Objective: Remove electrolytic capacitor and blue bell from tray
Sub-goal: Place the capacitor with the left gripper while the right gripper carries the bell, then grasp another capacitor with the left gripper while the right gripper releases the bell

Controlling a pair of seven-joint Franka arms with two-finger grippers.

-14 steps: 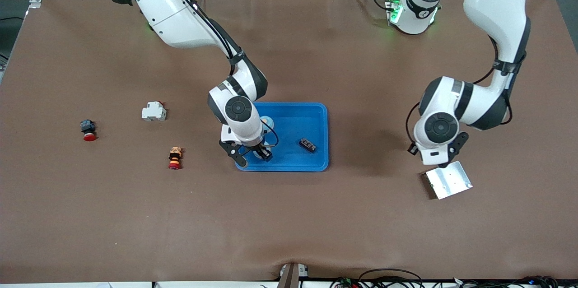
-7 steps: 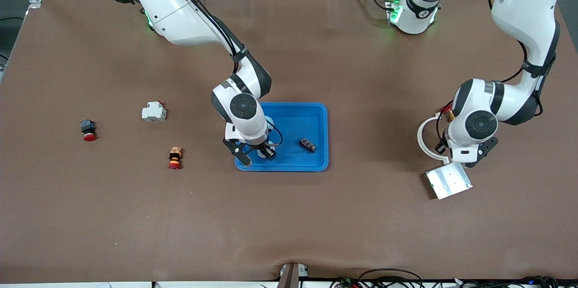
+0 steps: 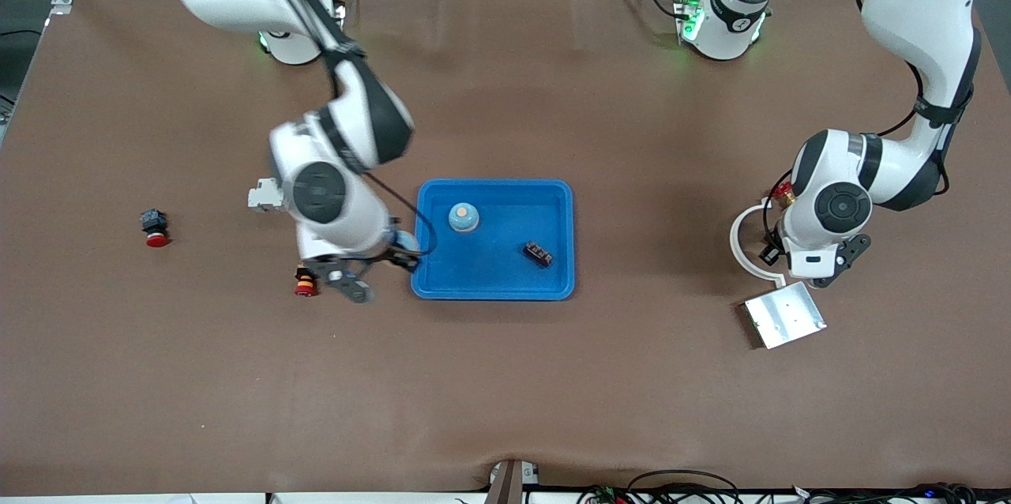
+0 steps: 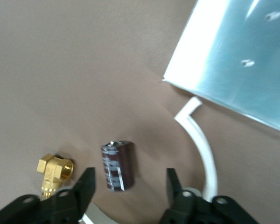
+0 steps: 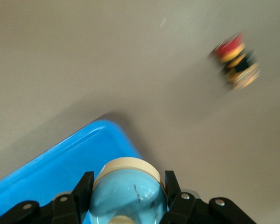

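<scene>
My right gripper point(image 3: 391, 255) is shut on a light blue bell point(image 5: 128, 193) with a cream base and holds it in the air over the corner of the blue tray point(image 3: 494, 291) at the right arm's end; the tray also shows in the right wrist view point(image 5: 60, 163). A second blue bell point(image 3: 464, 216) sits in the tray. My left gripper point(image 4: 129, 177) is open, just above a dark maroon capacitor point(image 4: 116, 165) that lies on the table between its fingers. In the front view the left hand point(image 3: 821, 251) hides the capacitor.
A black part point(image 3: 538, 253) lies in the tray. A brass fitting point(image 4: 53, 170), a white curved ring point(image 3: 738, 243) and a metal plate point(image 3: 784, 314) lie round the left gripper. A red-yellow button point(image 3: 305, 281), a white breaker point(image 3: 268, 194) and a red-black button point(image 3: 153, 227) lie toward the right arm's end.
My right gripper has come out of the tray with a bell and swung toward the right arm's end. My left gripper moved off the metal plate to over the capacitor.
</scene>
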